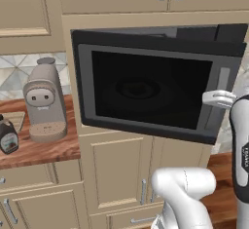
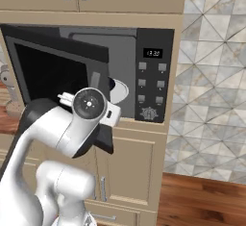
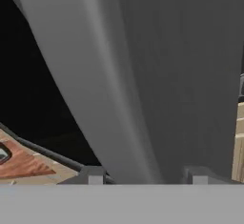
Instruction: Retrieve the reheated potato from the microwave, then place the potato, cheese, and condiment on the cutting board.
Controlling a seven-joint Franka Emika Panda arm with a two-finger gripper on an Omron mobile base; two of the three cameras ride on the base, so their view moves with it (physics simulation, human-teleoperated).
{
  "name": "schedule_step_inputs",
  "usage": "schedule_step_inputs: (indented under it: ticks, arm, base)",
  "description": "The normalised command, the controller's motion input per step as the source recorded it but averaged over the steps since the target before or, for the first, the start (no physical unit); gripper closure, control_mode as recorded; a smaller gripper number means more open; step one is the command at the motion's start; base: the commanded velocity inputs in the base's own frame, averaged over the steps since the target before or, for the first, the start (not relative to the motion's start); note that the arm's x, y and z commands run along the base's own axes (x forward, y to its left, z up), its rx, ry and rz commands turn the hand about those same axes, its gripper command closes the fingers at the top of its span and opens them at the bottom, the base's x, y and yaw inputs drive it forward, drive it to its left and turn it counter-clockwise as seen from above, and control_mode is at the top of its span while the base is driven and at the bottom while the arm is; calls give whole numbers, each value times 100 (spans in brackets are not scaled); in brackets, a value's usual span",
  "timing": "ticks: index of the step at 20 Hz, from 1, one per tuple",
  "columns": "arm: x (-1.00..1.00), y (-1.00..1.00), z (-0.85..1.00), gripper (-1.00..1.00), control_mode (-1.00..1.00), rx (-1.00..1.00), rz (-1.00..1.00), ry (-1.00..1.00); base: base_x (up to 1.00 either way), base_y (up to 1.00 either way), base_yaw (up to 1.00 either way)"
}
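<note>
Fingertips (image 3: 96,174) of the two-finger gripper (image 3: 147,175) stand partly apart on either side of the grey upright door handle (image 3: 143,75), close against it; whether they press it I cannot tell. The large black built-in microwave (image 2: 153,76) sits in beige cabinetry, its dark glass door (image 1: 146,89) swung partly open.

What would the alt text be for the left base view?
A black microwave with its dark glass door swung partly open, built into beige cabinets. On the wooden counter left of it stand a beige coffee machine and a dark condiment bottle.
</note>
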Motion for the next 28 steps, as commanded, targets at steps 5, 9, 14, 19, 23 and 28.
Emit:
schedule_step_inputs:
  ticks: [5, 9, 14, 19, 23, 28]
  arm:
    - [-77, 17, 21, 100, -100, 6, 1, 12]
    - [-63, 32, 19, 100, -100, 8, 5, 0]
    - [-41, 35, 26, -100, -100, 9, 3, 0]
    - [-12, 9, 23, -100, -100, 6, 1, 4]
    - [-56, -47, 20, -100, -100, 18, 1, 1]
    - [-60, -55, 22, -100, -100, 28, 0, 5]
  base:
    - [0, 0, 0]
    - [0, 0, 0]
    - [0, 0, 0]
    - [0, 0, 0]
    - [0, 0, 0]
    - [0, 0, 0]
